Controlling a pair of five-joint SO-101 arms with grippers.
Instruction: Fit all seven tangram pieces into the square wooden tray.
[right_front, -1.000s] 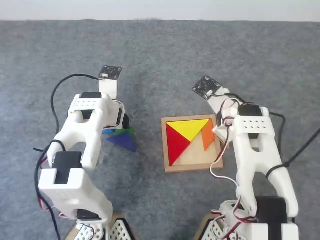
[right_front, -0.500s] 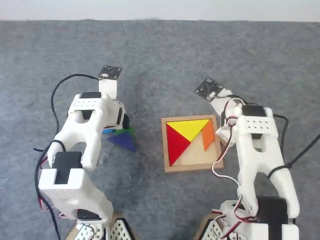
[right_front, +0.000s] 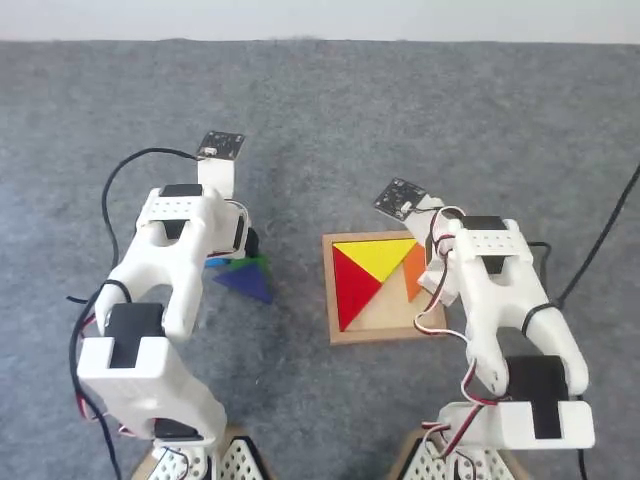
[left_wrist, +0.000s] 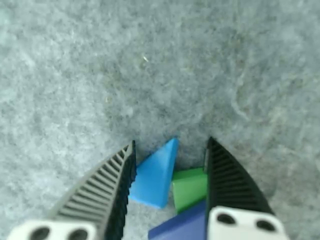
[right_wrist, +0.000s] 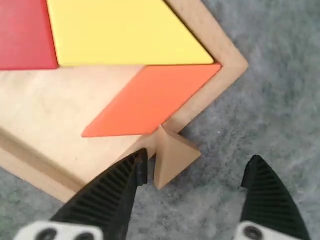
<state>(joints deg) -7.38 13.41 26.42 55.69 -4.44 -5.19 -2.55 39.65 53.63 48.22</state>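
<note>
1. Work surface: grey felt mat (right_front: 320, 120), with two arms side by side above it.
2. Square wooden tray (right_front: 385, 336): flat on the mat in front of the right arm, one side partly under that arm's wrist.
3. Seated in the tray: red triangle (right_front: 352, 285); yellow triangle (right_front: 378, 257) along the far edge, touching the red one; orange parallelogram (right_front: 413, 270) against the side under the right arm, touching the yellow one. Rest of the tray floor bare wood.
4. Right gripper (right_wrist: 199, 157): open, nothing gripped. Jaws wide apart, astride a plain wood-coloured triangle (right_wrist: 172, 152) at the tray's outer rim, just beside a corner of the orange parallelogram. One fingertip close to this triangle, the other well apart from it. Resting on the rim or on the mat: cannot tell.
5. Left gripper (left_wrist: 170, 145): open, nothing gripped. Jaws low over a loose cluster of pieces on the mat, well apart from the tray.
6. Cluster: light blue triangle (left_wrist: 156, 175) between the jaws; green piece (left_wrist: 190, 187) just beside it, against one jaw; dark blue piece (left_wrist: 177, 227) nearest the wrist, partly hidden.
</note>
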